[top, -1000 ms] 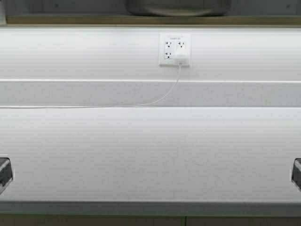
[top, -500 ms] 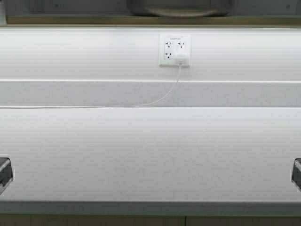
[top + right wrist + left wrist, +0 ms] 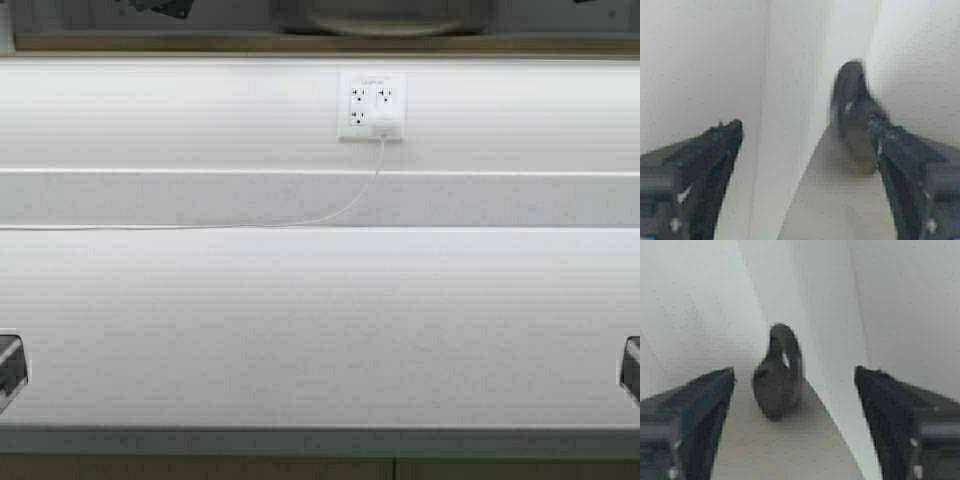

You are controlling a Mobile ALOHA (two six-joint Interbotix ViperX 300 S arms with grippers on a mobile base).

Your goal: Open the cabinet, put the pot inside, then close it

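Only the underside of the pot (image 3: pixel 380 16) shows, at the top of the high view above the cabinet's (image 3: pixel 200 42) tan bottom edge. The cabinet doors are out of view. In the left wrist view a black loop handle (image 3: pixel 780 372) stands between the wide-apart fingers of my left gripper (image 3: pixel 795 371), touching neither. In the right wrist view the pot's other loop handle (image 3: pixel 852 107) sits close to one finger of my right gripper (image 3: pixel 805 122), which is open. Pale grey interior walls surround both handles.
A white counter (image 3: pixel 320 330) runs across below, with a front edge near the bottom. On the backsplash a wall outlet (image 3: pixel 371 105) holds a plug, and its white cable (image 3: pixel 300 222) trails left. Dark fittings (image 3: pixel 10 370) sit at both side edges.
Dark parts of both arms have come into sight at the top corners of the high view. The pot's underside has not shifted.
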